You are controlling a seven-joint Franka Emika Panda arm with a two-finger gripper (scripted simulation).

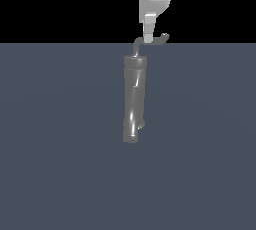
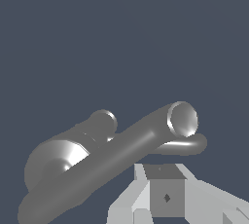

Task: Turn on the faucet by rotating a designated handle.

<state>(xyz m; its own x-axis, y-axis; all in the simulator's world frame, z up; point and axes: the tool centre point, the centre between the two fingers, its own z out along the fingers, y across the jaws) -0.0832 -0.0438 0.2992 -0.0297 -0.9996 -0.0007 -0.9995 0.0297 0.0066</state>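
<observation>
Surface: plain slate-blue floor (image 1: 55,164) is spreading flat across the exterior view, meeting black backdrop (image 1: 60,4).
Faucet (image 1: 134,99): standing mid-frame on floor.
Handle (image 1: 150,42): projecting from faucet's top.
Gripper (image 1: 149,33): hanging at handle, touching it; finger spread cannot be told.

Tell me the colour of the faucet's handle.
Grey metal, like the faucet; the handle shows best in the wrist view.

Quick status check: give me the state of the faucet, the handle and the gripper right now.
faucet: standing on the grey surface, no water visible.
handle: sticks out from the capped end, hooked tip toward the exterior view's right.
gripper: at the handle rod; open or shut cannot be told.
</observation>
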